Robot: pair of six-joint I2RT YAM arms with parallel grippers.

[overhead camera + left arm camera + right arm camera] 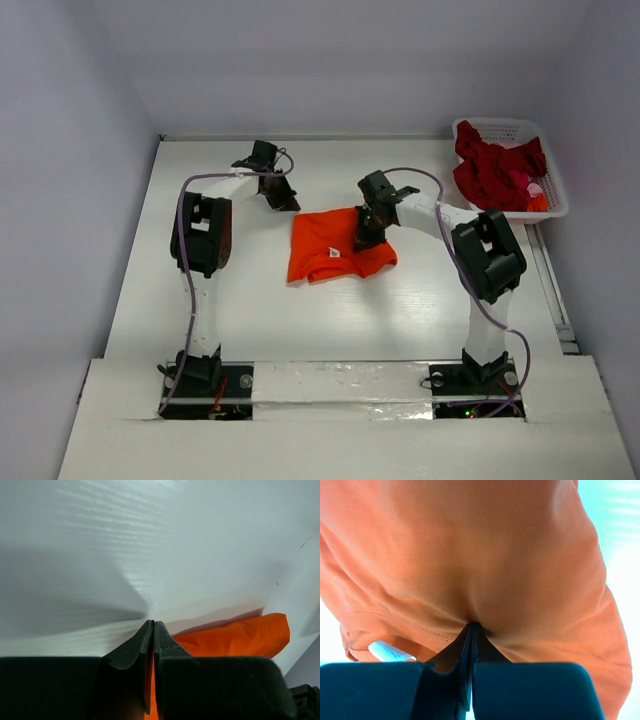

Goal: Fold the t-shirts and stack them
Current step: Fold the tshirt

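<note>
A white table [200, 300] sits under pale walls. The right claw [471, 626] is closed, its tips pinching a pucker of the orange shirt [485, 555]. Only its wrist view shows that grip, with the white label [390, 652] at lower left. The left claw [153, 624] is closed tip to tip at the shirt's edge. Orange shows in the slit lower down; whether it is pinched I cannot tell. Only the top view shows the shirt spread at frame centre and the red shirts [495, 170] heaped in the basket [555, 190], upper right.
</note>
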